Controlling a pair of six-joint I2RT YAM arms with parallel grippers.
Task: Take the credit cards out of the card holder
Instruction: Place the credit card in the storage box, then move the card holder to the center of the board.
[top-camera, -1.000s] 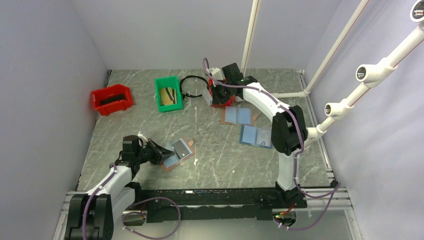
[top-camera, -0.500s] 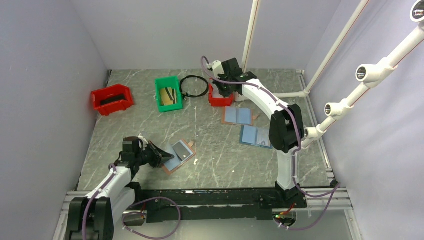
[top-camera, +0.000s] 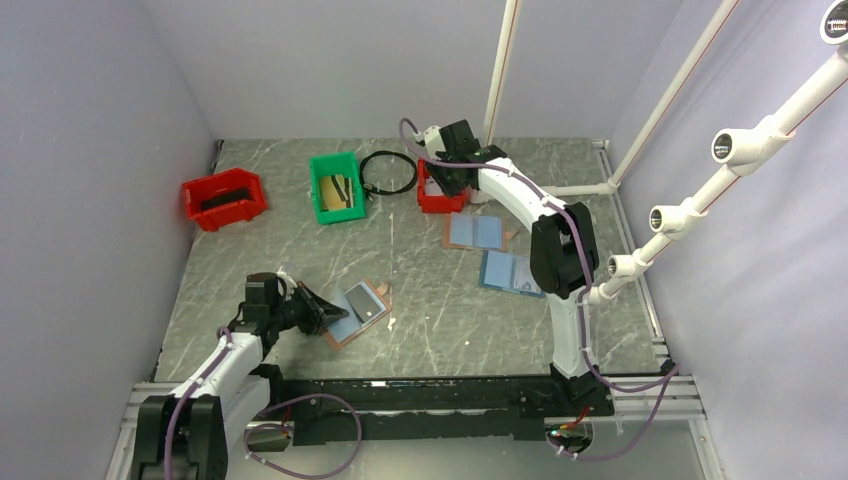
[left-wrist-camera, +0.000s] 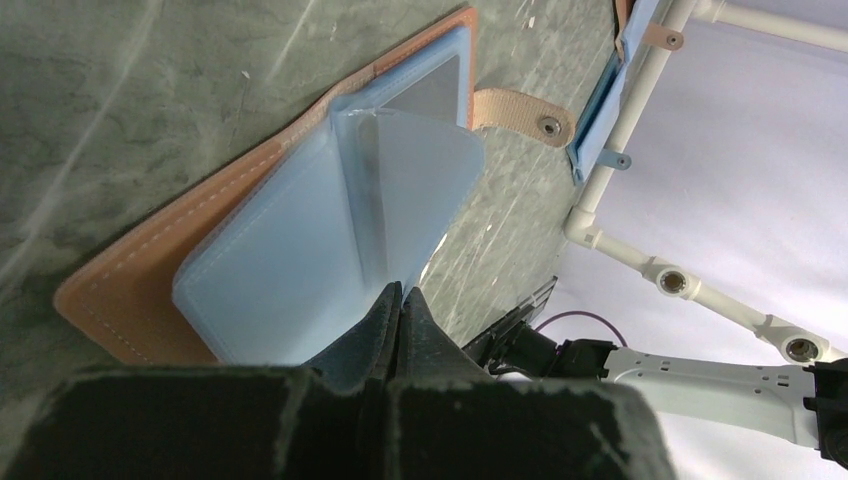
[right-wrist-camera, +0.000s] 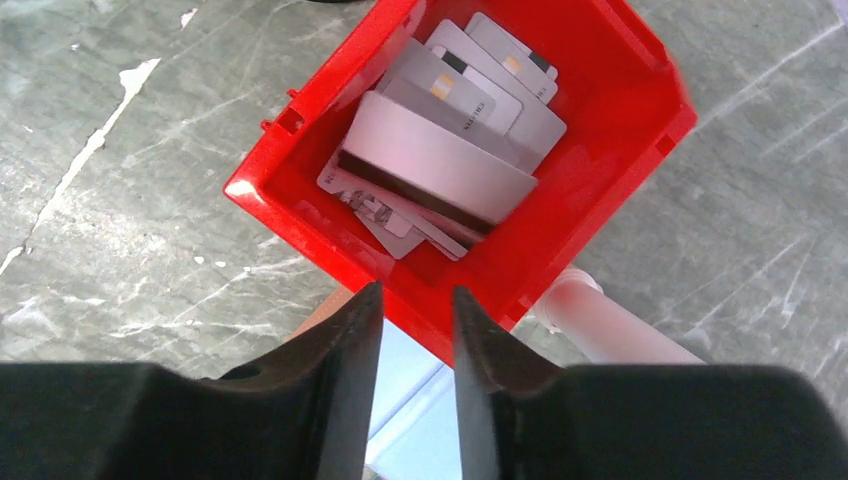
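Left hand (left-wrist-camera: 400, 300): fingers together, clamped on 1 pale blue page of card holder (left-wrist-camera: 270, 260). Right hand (right-wrist-camera: 410, 310): fingers apart, empty; red bin (right-wrist-camera: 600, 170) of credit cards (right-wrist-camera: 430, 160) just ahead.

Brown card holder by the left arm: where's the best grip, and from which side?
Grip the loose pale blue page at its near free edge, coming in low from the left gripper's side. That page stands up off the card holder, while the cover and the tab lie flat and offer no edge to pinch. The left gripper looks shut on that edge.
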